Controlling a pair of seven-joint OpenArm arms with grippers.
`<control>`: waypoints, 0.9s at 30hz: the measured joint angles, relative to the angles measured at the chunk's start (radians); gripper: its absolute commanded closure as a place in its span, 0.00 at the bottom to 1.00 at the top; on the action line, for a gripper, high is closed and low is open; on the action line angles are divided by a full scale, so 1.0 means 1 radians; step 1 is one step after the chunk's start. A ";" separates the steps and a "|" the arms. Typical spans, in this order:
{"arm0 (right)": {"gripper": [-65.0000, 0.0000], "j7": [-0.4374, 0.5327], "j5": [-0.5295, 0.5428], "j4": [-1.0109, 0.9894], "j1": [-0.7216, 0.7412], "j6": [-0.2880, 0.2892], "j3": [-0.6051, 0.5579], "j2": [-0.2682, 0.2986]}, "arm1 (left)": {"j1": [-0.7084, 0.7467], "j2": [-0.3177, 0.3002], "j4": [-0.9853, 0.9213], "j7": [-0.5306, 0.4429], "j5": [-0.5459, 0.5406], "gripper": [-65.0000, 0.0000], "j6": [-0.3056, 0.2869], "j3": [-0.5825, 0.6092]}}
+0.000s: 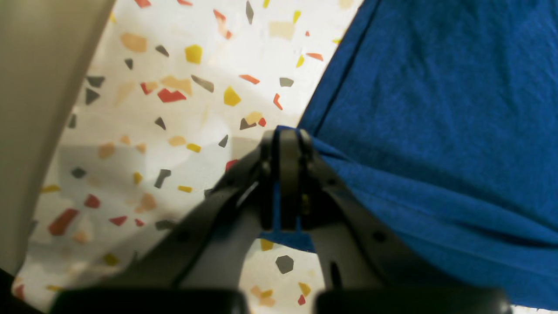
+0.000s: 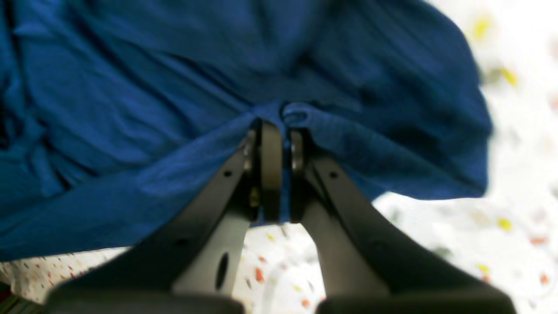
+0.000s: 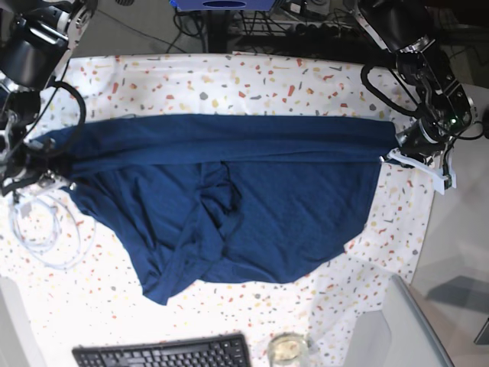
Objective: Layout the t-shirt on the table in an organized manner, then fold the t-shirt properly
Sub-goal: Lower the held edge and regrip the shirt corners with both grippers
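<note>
The navy-blue t-shirt (image 3: 229,191) is stretched wide across the speckled table (image 3: 252,84), its upper edge pulled taut between both arms, its lower part rumpled and sagging. My left gripper (image 1: 285,135) is shut on the shirt's edge (image 1: 436,131) at the right side of the base view (image 3: 397,145). My right gripper (image 2: 281,126) is shut on a bunched fold of the t-shirt (image 2: 152,109) at the left side of the base view (image 3: 52,153). Blue cloth shows pinched between both pairs of fingers.
A black keyboard (image 3: 164,353) lies at the front edge, with a small glass (image 3: 287,349) beside it. A coiled white cable (image 3: 42,225) rests on the table at the left. A grey surface (image 3: 451,290) borders the table's right side.
</note>
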 measured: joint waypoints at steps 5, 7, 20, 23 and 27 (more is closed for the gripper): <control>1.00 0.042 -0.004 0.000 -0.006 -0.071 -0.008 0.006 | -0.018 0.001 -0.038 -0.002 0.003 1.00 0.002 0.000; 1.00 0.043 -0.004 0.000 -0.006 -0.072 -0.023 0.011 | -0.026 0.000 -0.042 -0.002 0.002 1.00 0.002 0.000; 1.00 0.079 -0.004 -0.118 0.040 -0.075 -0.035 0.020 | -0.073 -0.002 -0.095 -0.029 0.003 1.00 0.002 0.000; 0.99 0.079 -0.003 -0.118 0.040 -0.075 -0.035 0.019 | -0.071 -0.003 -0.095 -0.059 0.003 1.00 0.002 0.000; 0.81 0.079 -0.004 -0.118 0.040 -0.075 -0.035 0.020 | -0.065 -0.002 -0.095 -0.058 0.003 1.00 0.002 0.000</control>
